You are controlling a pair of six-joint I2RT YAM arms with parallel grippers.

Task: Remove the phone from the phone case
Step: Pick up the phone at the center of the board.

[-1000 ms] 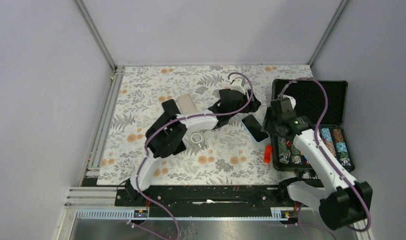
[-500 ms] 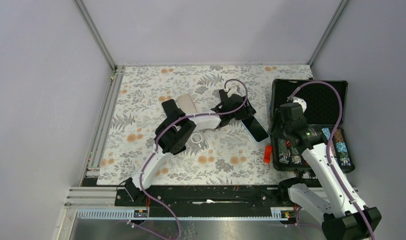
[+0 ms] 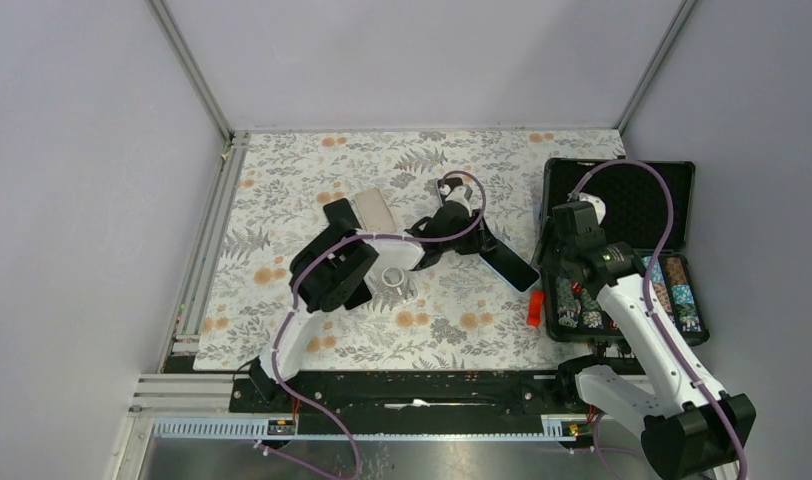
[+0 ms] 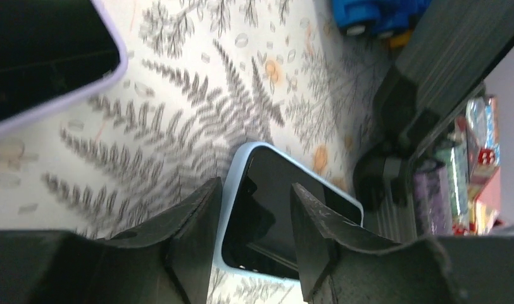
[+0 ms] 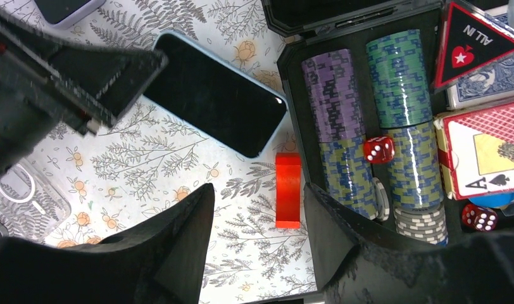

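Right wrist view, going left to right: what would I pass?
Clear plastic phone case → black-screened phone with pale blue rim → orange-red block → purple poker-chip stack → green poker-chip stack → ace playing card.

Phone point(image 4: 292, 196): near end hidden behind the left gripper point(image 4: 256, 193). Lavender-rimmed device point(image 4: 45, 57) and clear case point(image 5: 23, 196): each cropped by its frame's edge.

1. Phone point(image 3: 509, 258): slim slab with a dark, blank screen facing up, and it's lying flat.
2. Phone case point(image 4: 247, 149): pale blue and on the phone, its rim framing the glass with rounded corners.
3. The pair lies diagonally on the floral mat point(image 3: 302, 180), just beside the black box point(image 3: 622, 200) at the right wall.
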